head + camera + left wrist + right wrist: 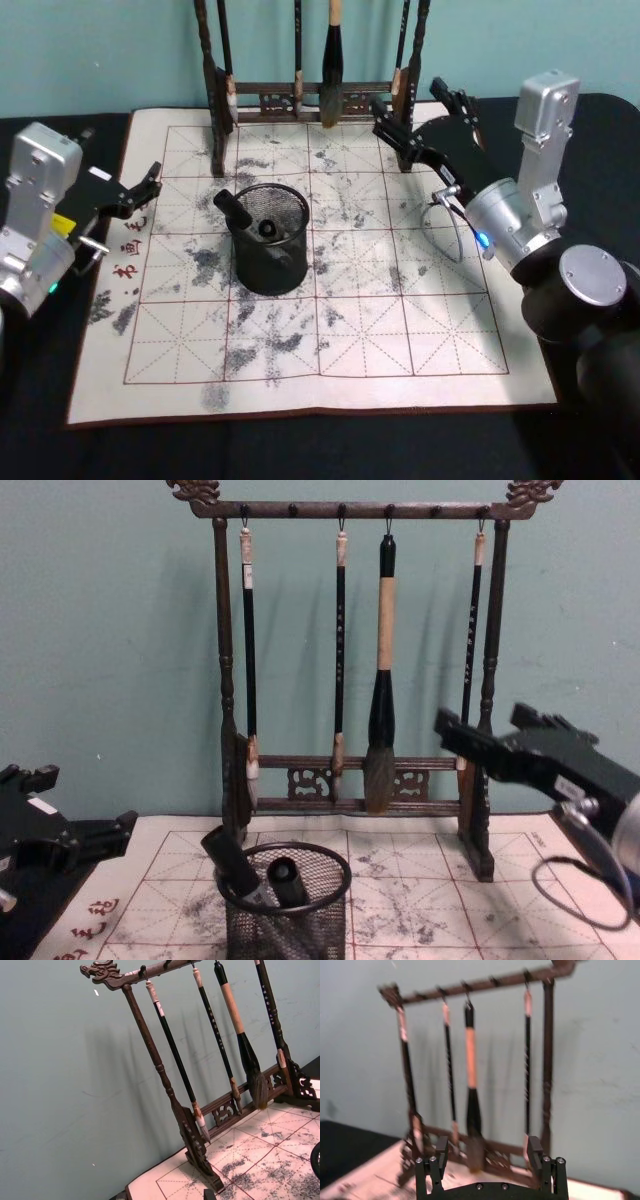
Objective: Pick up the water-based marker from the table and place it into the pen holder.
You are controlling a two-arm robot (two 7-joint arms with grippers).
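Teal wall at the back, black table, and a calligraphy practice mat (400,350) with a red grid and plenty of ink smudges spread over it.

Nearest thing on the mat is the pen holder (271,238), the little black mesh cup standing upright a bit left of centre. The water-based marker (233,209) is already in it, leaning against the left rim with its top end poking out above the edge. There's a second dark pen (288,880) in there too, more toward the middle. So as far as I can tell the drop is done and nothing's left lying on the mat.

The left gripper (150,182) sits off the mat's left edge, low and out of the way; can't tell if it's open or not, looks parked to me.

The right gripper (418,125) is up over the far right corner of the mat, jaws spread wide with nothing between them, well clear of the cup. My guess is it's just getting out of the way.

Farthest back is the wooden brush rack (228,680) with four brushes hanging from it, untouched.
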